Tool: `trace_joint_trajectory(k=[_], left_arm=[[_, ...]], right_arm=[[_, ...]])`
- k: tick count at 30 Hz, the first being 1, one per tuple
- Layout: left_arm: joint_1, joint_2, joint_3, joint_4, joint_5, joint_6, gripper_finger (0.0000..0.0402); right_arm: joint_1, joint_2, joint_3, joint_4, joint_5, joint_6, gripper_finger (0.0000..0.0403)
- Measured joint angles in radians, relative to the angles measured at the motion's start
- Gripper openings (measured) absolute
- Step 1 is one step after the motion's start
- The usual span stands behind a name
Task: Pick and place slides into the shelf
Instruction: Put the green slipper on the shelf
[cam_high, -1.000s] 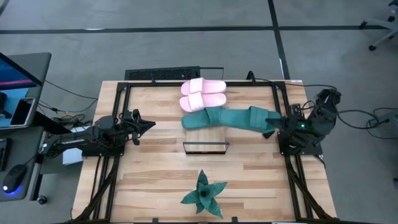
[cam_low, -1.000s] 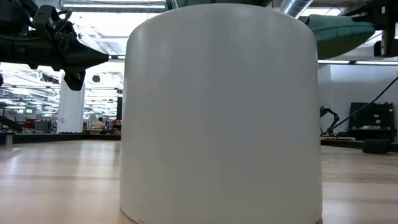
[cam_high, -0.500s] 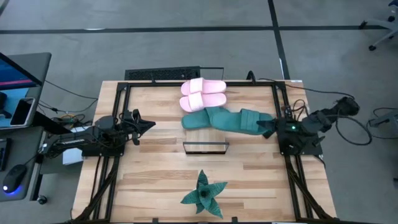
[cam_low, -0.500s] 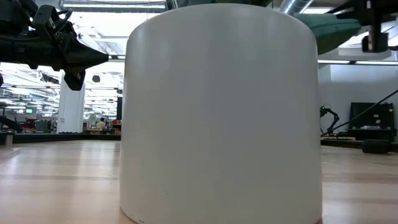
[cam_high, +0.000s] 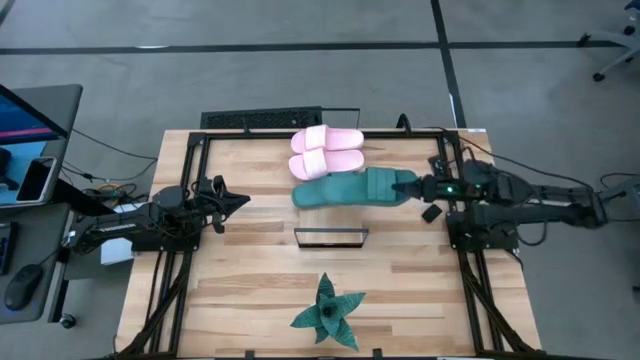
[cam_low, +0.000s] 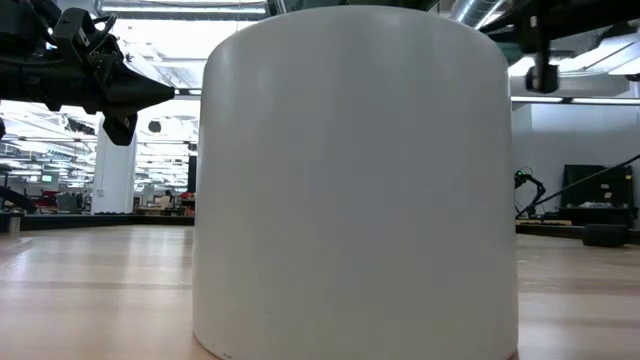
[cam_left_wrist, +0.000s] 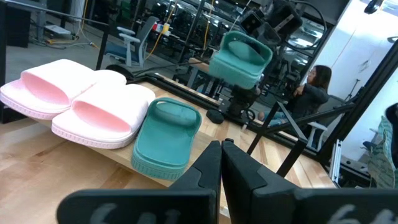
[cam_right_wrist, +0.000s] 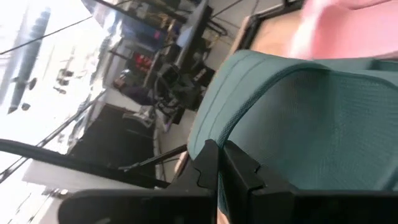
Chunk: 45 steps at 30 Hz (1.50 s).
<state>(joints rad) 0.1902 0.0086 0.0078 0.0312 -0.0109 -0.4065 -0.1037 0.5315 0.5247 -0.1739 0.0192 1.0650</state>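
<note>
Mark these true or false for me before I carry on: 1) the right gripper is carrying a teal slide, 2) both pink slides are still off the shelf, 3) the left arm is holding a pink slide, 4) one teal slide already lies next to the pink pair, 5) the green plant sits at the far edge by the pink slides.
1) True: the right gripper is shut on a teal slide, held in the air.
2) False: the pink slides lie side by side on the shelf.
3) False: the left gripper holds nothing and waits at the table's left side.
4) True: the other teal slide lies beside the pink pair.
5) False: the plant is at the near edge, away from the slides.
</note>
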Motion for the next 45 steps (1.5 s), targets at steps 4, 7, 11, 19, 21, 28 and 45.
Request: trace_joint_trajectory(k=[4, 7, 11, 19, 21, 28, 45], left_arm=[[0.000, 0.000, 0.000, 0.000, 0.000, 0.000, 0.0000], [0.000, 0.000, 0.000, 0.000, 0.000, 0.000, 0.0000], [0.000, 0.000, 0.000, 0.000, 0.000, 0.000, 0.0000], [0.000, 0.000, 0.000, 0.000, 0.000, 0.000, 0.0000], [0.000, 0.000, 0.000, 0.000, 0.000, 0.000, 0.0000], [0.000, 0.000, 0.000, 0.000, 0.000, 0.000, 0.0000], [0.000, 0.000, 0.000, 0.000, 0.000, 0.000, 0.0000]], right_arm=[[-0.119, 0.088, 0.000, 0.104, -0.161, -0.026, 0.0000], [-0.156, 0.161, 0.000, 0.175, -0.228, -0.029, 0.0000], [-0.159, 0.247, 0.000, 0.264, -0.278, -0.039, 0.0000], [-0.141, 0.371, 0.000, 0.347, -0.311, -0.030, 0.0000], [-0.137, 0.387, 0.000, 0.352, -0.310, -0.028, 0.0000], [-0.095, 0.407, 0.000, 0.366, -0.282, -0.001, 0.0000], [0.025, 0.414, -0.207, 0.636, -0.095, 0.166, 0.0000]])
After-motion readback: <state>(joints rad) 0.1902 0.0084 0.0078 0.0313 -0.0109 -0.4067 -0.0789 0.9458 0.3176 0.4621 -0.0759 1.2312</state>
